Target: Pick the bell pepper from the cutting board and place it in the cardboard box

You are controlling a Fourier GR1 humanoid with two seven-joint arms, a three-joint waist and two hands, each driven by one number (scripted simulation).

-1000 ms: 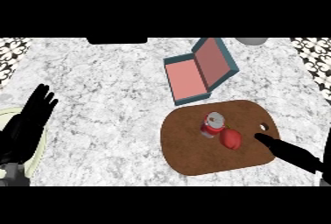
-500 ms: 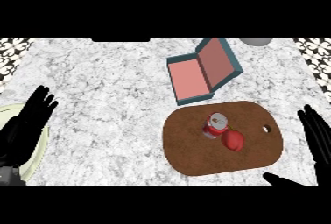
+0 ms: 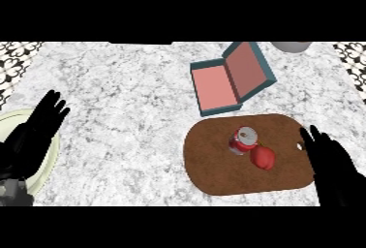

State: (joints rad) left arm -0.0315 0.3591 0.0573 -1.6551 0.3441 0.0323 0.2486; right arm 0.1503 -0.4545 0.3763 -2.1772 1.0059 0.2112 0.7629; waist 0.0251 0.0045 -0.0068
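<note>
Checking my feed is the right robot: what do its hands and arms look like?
Both the left hand and the right hand are plain black, with slim fingers and a thumb. A bit of grey forearm shows at the lower left. No cables or markings are visible.

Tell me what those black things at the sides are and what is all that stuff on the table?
Those are a robot's two hands. The picture is taken from its head, looking down at a marble counter. The right hand is open beside a brown cutting board. On the board lie a red bell pepper and a can. Behind the board sits an open cardboard box, pink inside. The left hand rests open over a pale plate. Neither hand holds anything.
</note>
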